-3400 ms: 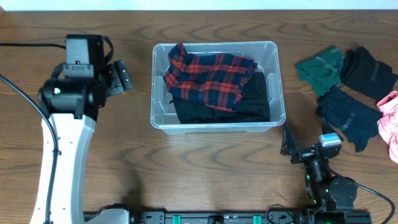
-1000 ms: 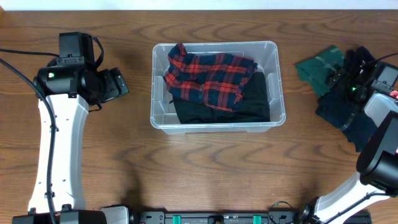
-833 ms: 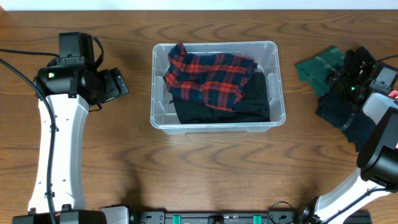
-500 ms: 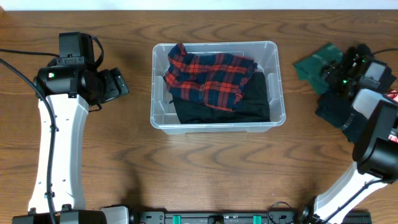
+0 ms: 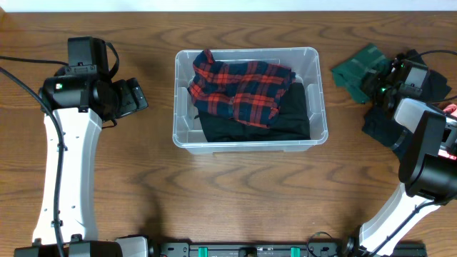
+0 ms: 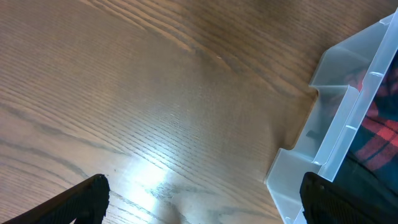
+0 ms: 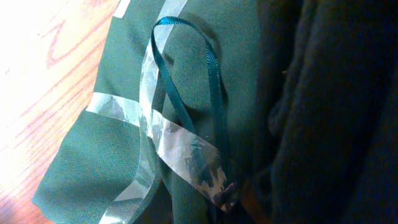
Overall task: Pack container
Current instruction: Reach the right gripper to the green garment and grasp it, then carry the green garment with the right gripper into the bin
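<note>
Swinging across from the front edge of the table (image 5: pixel 143 200), the right arm is now reaching into the loose clothes to the right of the container (image 5: pixel 250 145). The green garment (image 5: pixel 351 71) is lying a little nearer the container than it was a second ago. The container itself is sitting unmoved at mid-table, a clear plastic tub with rounded corners and a rimmed edge. It is already carrying a rumpled red-and-navy plaid shirt (image 5: pixel 239 86) on top of a flat black garment (image 5: pixel 285 118), with some room showing toward its right wall. Just right of the container, the right gripper (image 5: pixel 377 87) is pressing into the near edge of the green garment with its jaws closed. Judging by the cloth's shift, it is probably pinching a fold there to carry it over. Its wrist view is filling with smooth, matte green weave, crossed by strips of clear tape (image 7: pixel 149 124) and a thin teal ribbon loop (image 7: pixel 186 81). Coarser dark knit is lying against its right side. Farther right of the container, dark clothes (image 5: pixel 378 128) are lying in a soft heap, waiting their turn. Left of the container, the left gripper (image 5: pixel 136 95) is hanging with its jaws spread wide and holding nothing, apparently parked clear, its camera looking over bare wood grain at the container's frosted corner.
</note>
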Robot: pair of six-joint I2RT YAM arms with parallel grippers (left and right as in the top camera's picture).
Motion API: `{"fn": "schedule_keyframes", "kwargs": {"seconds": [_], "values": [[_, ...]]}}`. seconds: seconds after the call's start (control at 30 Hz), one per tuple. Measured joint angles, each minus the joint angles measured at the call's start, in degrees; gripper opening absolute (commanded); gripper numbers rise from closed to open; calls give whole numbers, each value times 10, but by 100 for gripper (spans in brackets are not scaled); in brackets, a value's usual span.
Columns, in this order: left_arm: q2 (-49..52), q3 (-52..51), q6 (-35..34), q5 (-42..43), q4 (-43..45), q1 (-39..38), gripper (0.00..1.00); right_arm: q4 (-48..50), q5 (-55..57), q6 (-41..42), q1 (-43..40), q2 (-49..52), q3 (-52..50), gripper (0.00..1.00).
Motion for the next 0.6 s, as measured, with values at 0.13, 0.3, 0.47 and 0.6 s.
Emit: {"fn": "schedule_keyframes", "kwargs": {"seconds": [0.13, 0.3, 0.47, 0.6], "values": [[0, 0, 0, 0, -1, 0, 98, -12, -13, 0, 0, -7, 0, 1], [0, 0, 0, 0, -2, 0, 98, -62, -24, 0, 0, -55, -13, 1], [0, 0, 0, 0, -2, 0, 98, -96, -31, -1, -5, -159, -18, 1], [0, 0, 0, 0, -2, 0, 98, -111, -33, -4, -17, -246, -18, 1]]}}
